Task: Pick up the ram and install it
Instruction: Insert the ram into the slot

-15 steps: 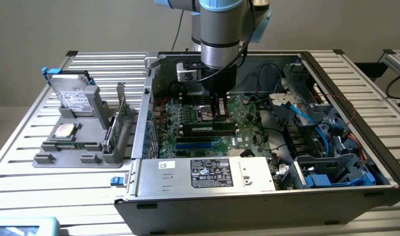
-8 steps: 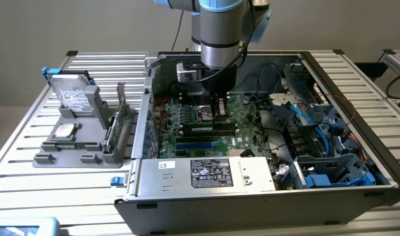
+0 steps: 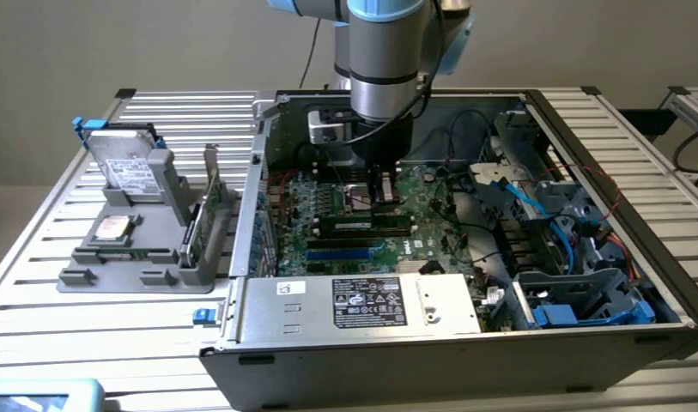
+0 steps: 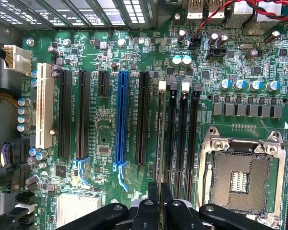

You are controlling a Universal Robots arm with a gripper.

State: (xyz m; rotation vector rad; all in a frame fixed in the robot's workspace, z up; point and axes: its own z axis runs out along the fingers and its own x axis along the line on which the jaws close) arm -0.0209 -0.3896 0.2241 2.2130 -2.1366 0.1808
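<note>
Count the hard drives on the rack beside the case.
1. An upright drive stands at the far end of the rack; a CPU lies nearer, about mid-rack. Others may be hidden inside the case.

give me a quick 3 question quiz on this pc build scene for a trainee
1. True or false: the tool hangs outside the open computer case.
2. On the motherboard, the expansion slot flanked by black ones is: A red, B blue, C yellow.
3. Fill in: the tool is shut on the ___, at the black memory slots.
Key: 1 false, it reaches inside the case. 2 B. 3 ram.
</note>
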